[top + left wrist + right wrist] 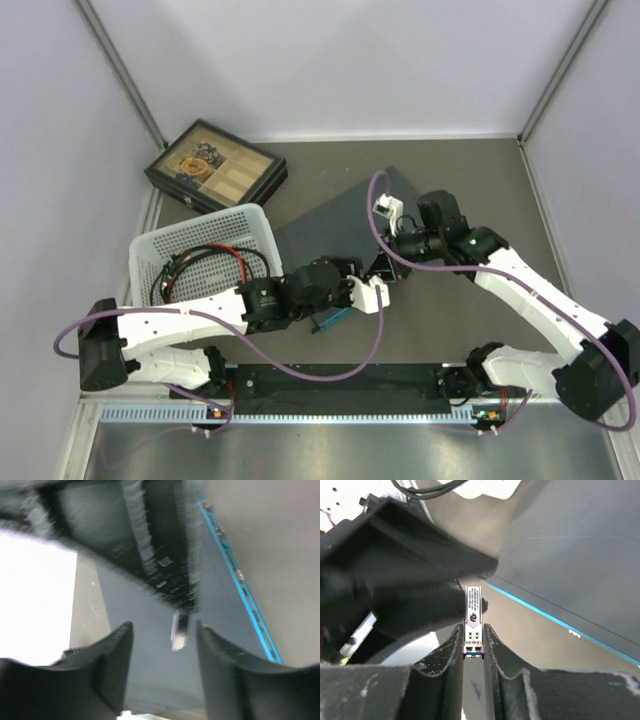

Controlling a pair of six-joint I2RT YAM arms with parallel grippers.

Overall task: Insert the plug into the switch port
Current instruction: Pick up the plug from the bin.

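My left gripper (164, 627) comes first. Its black ridged fingers (112, 660) stand apart and grip nothing; a sliver of the plug shows in the gap, touching neither finger as far as I can tell.

Just to its right, my right gripper (472, 628) is clamped on the small silver metal plug with the printed white label (473, 605). It pinches the rear end, so the labelled body sticks straight out ahead of my fingertips.

Below both grippers the large flat dark blue-grey metal switch (570, 545) lies flat, its thin teal-blue socket edge (555, 618) running diagonally away to the right. So the ports lie well below the plug. The plug's long axis meets that edge at a slant, not square. My right arm is the one placed for this, and I judge the nose must turn to face the edge before I push in.
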